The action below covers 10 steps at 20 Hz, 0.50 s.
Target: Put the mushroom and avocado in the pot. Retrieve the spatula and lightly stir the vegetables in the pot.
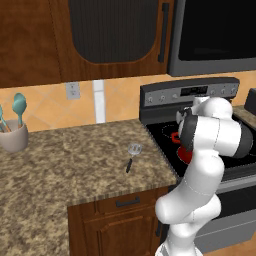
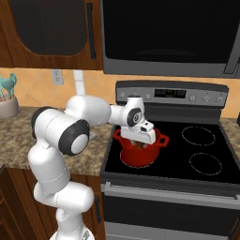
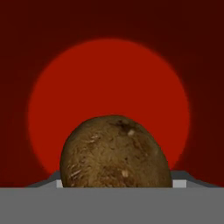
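The red pot (image 2: 139, 158) stands on the front left burner of the stove; part of it also shows behind the arm (image 1: 184, 154). My gripper (image 2: 138, 143) reaches down into the pot's mouth, shut on the brown mushroom (image 3: 114, 153). In the hand view the mushroom hangs over the pot's red floor (image 3: 109, 83) and covers my fingertips. The avocado is out of view. On the granite counter left of the stove lies the spatula (image 1: 133, 154), silver head away from me and black handle toward me.
The black stovetop (image 2: 201, 150) has more burners to the pot's right. A beige cup with teal utensils (image 1: 14, 131) stands at the counter's far left. The range's control panel (image 2: 173, 93) and a microwave (image 2: 168, 37) rise behind the pot.
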### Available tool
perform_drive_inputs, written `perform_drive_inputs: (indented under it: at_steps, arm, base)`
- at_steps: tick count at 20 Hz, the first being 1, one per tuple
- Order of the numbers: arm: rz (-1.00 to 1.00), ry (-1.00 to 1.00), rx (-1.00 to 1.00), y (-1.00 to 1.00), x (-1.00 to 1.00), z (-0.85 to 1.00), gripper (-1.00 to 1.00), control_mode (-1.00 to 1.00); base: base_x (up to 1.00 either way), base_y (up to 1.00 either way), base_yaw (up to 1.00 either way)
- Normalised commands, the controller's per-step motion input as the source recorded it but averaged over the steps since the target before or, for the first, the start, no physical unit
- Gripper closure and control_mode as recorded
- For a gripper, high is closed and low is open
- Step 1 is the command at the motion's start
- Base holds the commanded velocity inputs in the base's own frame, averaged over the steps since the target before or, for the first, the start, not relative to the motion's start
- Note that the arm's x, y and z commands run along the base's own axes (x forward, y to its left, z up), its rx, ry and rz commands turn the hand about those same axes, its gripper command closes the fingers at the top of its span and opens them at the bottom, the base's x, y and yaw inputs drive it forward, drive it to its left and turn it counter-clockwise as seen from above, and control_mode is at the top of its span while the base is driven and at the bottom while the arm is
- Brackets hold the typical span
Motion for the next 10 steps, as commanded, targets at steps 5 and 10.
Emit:
perform_drive_inputs:
  at_steps: [5, 10]
  arm:
    - [0.0, 0.0, 0.0, 0.08, 0.0, -0.04, 1.0, -1.0]
    - [0.0, 0.0, 0.0, -0.01, 0.0, 0.1, 1.0, -1.0]
  base:
    - [0.0, 0.0, 0.0]
    - [0.0, 0.0, 0.0]
